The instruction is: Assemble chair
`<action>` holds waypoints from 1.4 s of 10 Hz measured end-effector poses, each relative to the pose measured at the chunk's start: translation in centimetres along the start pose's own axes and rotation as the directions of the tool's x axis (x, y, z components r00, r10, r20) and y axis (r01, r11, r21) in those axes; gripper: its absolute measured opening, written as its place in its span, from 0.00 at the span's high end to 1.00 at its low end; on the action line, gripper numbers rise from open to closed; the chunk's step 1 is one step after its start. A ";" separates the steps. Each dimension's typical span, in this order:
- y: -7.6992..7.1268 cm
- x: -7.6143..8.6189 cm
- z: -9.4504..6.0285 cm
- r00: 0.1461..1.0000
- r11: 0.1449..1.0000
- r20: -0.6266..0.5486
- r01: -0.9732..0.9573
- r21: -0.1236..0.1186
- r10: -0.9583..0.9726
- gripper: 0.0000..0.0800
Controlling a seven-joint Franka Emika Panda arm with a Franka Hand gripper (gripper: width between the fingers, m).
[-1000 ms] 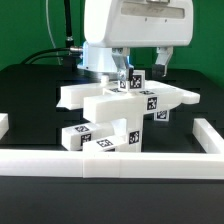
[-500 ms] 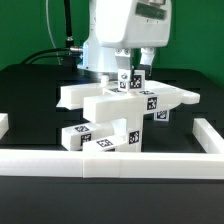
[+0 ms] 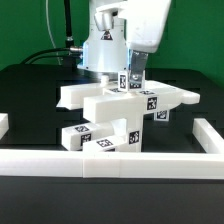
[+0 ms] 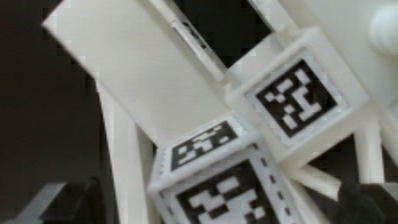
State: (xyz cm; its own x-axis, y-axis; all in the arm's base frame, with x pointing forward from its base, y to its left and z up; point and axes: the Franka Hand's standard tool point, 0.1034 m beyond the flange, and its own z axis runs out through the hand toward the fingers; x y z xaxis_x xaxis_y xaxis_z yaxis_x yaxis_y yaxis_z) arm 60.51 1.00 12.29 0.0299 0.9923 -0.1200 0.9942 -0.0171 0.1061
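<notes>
tool: (image 3: 134,72) jaws wide, pointing down at 12 o'clock of the chair in the exterior view; nothing is seen gripped.
tool contact: the fingers flank the small tagged upright part (image 3: 133,83) at the chair's top; whether they touch it cannot be told.
chair: (image 3: 120,112) white, partly joined, standing on the counter at mid-scene, directly under the tool.
chair make-up: a wide flat plate (image 3: 175,98) runs from 9 to 3 o'clock across the stack; blocky parts (image 3: 85,137) sit under it at 7 o'clock, touching the counter.
tags: black-and-white squares show on the upright part, the plate's front and the lower blocks.
wrist view: close on the chair (image 4: 134,80); three tags in sight, the clearest (image 4: 302,95) on a tilted white face; flat bars cross behind them.
fingertips: (image 4: 50,200) dark and blurred in the wrist view, one to each side of the tagged parts, apart from each other.
counter: (image 3: 30,95) black, matte.
rail: (image 3: 110,166) long, white, untagged, at 6 o'clock of the chair, near it but not touching; short returns rise at 9 and 3 o'clock.
arm: (image 3: 105,45) white, above the chair at 12 o'clock.
cables: (image 3: 66,25) dark, at 11 o'clock, against a green backdrop.
</notes>
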 end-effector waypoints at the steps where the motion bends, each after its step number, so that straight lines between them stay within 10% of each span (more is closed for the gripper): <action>1: 0.0 -0.2 0.0 0.996 0.996 0.013 0.086 0.000 -0.086 0.19; 6: 0.0 -1.1 0.1 0.967 0.967 0.041 0.253 0.010 -0.253 0.20; 8: 0.0 -1.2 0.1 0.968 0.969 0.042 0.248 0.010 -0.248 0.65; 14: 0.1 -1.2 0.2 0.994 0.995 0.046 -0.100 0.000 0.100 0.64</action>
State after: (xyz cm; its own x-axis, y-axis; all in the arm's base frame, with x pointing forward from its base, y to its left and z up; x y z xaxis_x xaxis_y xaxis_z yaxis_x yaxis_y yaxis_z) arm 60.61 -0.20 12.20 0.1343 0.9788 -0.1544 0.9861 -0.1167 0.1179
